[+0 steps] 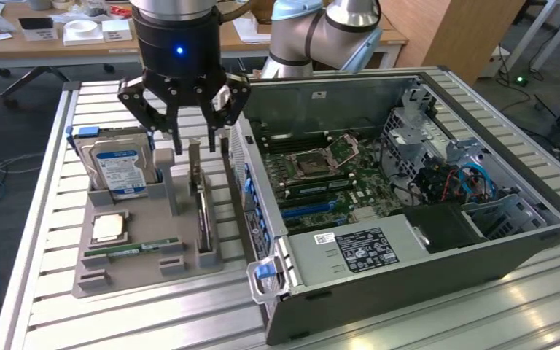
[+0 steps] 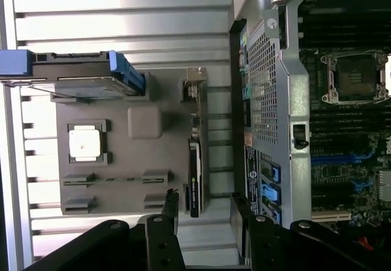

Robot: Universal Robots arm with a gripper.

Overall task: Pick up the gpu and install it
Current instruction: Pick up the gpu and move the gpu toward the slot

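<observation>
Narrow gap around the upright gpu (image 1: 203,219), between hard drive (image 1: 119,171) and case wall (image 1: 251,191)

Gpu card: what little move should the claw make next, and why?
Probably lower straight down. The open gripper hovers above the gpu, which stands on edge in the gray tray beside the computer case; in the wrist view the card lies between the fingers, not yet gripped.
</observation>
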